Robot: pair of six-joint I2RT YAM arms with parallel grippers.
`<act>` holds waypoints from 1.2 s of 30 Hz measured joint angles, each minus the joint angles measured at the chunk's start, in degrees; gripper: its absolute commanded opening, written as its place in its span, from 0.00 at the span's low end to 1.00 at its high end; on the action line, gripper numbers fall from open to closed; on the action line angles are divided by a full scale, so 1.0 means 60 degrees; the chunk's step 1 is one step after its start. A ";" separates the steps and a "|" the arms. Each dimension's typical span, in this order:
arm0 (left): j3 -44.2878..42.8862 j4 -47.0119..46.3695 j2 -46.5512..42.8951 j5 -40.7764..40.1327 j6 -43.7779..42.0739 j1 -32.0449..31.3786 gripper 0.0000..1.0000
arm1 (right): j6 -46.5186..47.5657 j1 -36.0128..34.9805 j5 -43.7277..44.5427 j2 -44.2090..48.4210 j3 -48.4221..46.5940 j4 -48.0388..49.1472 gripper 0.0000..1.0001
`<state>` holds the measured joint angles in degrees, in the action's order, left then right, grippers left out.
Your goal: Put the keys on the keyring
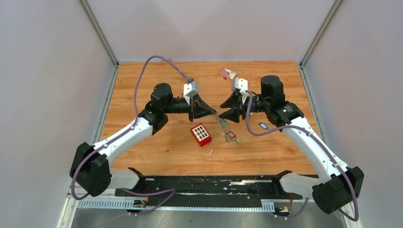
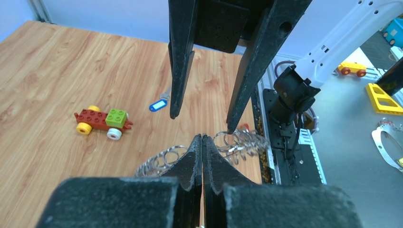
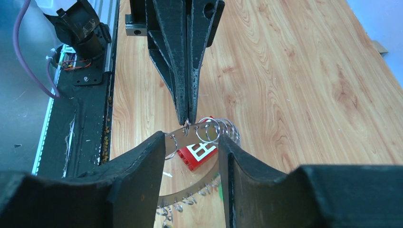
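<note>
1. Table: wooden top, grey walls on three sides, black rail along the near edge.

2. Left arm: white links, reaching in from the near left corner towards the middle of the table.

3. Right arm: white links, reaching in from the near right corner, its wrist facing the left arm's.

4. Left gripper: fingers pressed together, nipping the rim of the keyring. From the right wrist view its tips meet on the ring's upper edge.

5. Right gripper: fingers apart, one on either side of the ring's upper part. Whether either finger touches the metal cannot be told.

6. Keyring: grey metal, rim lined with small split rings. It hangs tilted between the two grippers above the middle of the table, with its upper edge in the left gripper and its lower end trailing down towards the near right.

7. Red brick: studded, with white markings on top. It lies on the table just left of the ring's lower end.

8. Toy car: red and green blocks on yellow and white wheels, on the table under the right arm, well apart from the ring.

9. Blue-tagged key: lies loose on the table beside the right arm, apart from the ring.

10. Red- and green-tagged keys: at the ring's lower end. Whether they are threaded on it cannot be told
</note>
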<state>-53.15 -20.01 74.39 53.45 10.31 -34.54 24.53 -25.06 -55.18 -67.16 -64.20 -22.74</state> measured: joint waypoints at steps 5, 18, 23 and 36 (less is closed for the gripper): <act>0.0047 -0.0353 0.0000 -0.0058 0.0178 -0.0044 0.00 | 0.0000 -0.0004 0.0004 -0.0040 0.0175 0.0087 0.38; 0.0109 -0.0652 0.0076 -0.0186 0.0412 -0.0113 0.00 | 0.0004 -0.0153 0.0018 -0.0204 0.0215 0.0171 0.27; 0.0175 -0.0648 0.0120 -0.0211 0.0408 -0.0124 0.00 | 0.0004 -0.0197 0.0015 -0.0204 0.0215 0.0193 0.20; 0.0244 -0.0656 0.0127 -0.0171 0.0375 -0.0146 0.00 | 0.0160 -0.0197 0.0040 -0.0204 0.0215 0.0182 0.19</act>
<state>-51.68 -23.94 75.16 52.42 12.56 -35.42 25.50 -26.24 -54.94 -68.38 -62.92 -21.65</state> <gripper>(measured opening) 0.006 0.192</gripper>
